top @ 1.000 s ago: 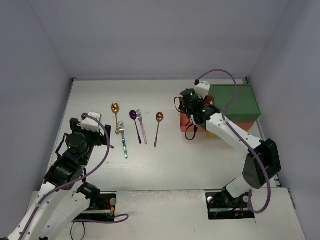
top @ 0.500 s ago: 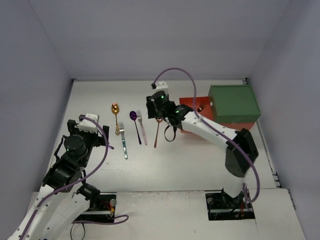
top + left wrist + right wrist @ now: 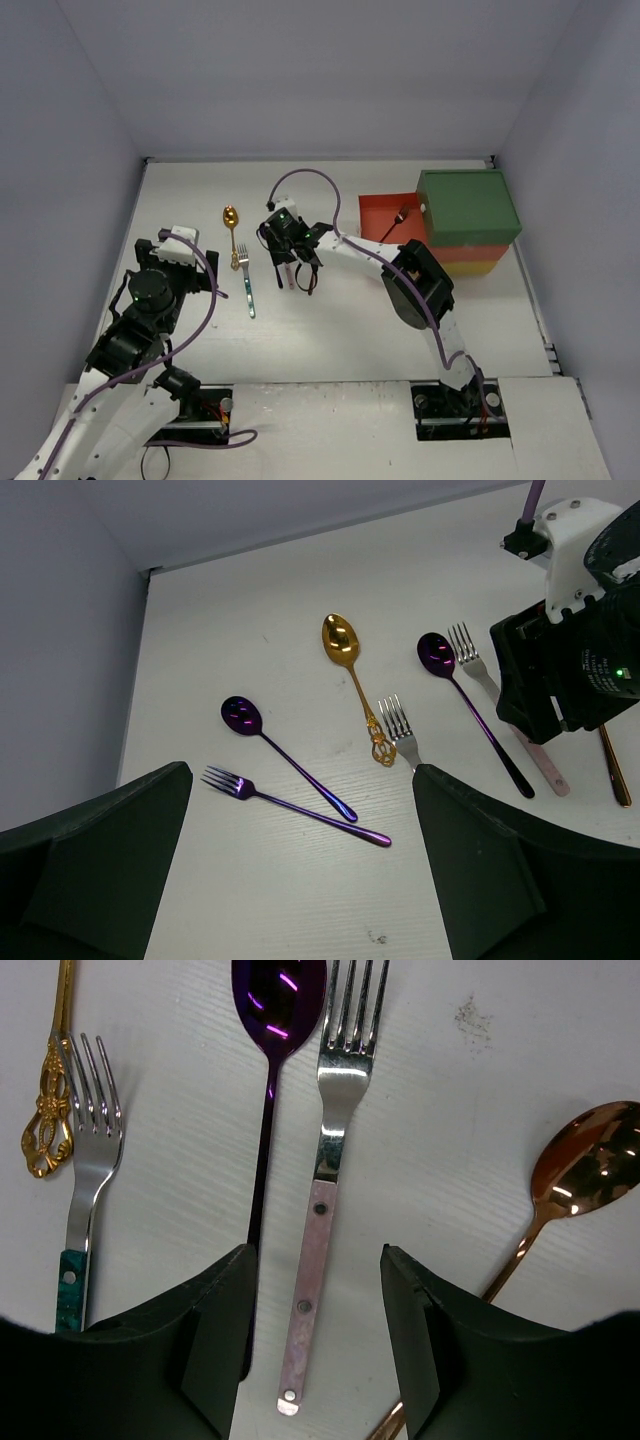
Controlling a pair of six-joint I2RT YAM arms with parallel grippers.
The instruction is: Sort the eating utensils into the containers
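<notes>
Several eating utensils lie in a row on the white table. My right gripper [image 3: 315, 1252] hangs open just above them, its fingers either side of the pink-handled fork [image 3: 322, 1225] without touching it. Beside that fork lie a purple spoon [image 3: 278, 1000], a teal-handled fork [image 3: 88, 1150], a gold spoon [image 3: 232, 222] and a copper spoon [image 3: 590, 1160]. My left gripper [image 3: 302, 775] is wide open and empty over a purple fork [image 3: 290, 802] and another purple spoon [image 3: 240, 715]. The containers [image 3: 468, 205] stand at the far right, with the red drawer [image 3: 378, 226] pulled out.
A dark utensil [image 3: 400, 214] lies inside the open red drawer. The right arm [image 3: 360, 255] stretches low across the table from the containers' side to the utensil row. Grey walls close in the table at the back and both sides.
The right arm has swung left from the containers to above the utensil row, uncovering the open red drawer. The left arm has barely moved.
</notes>
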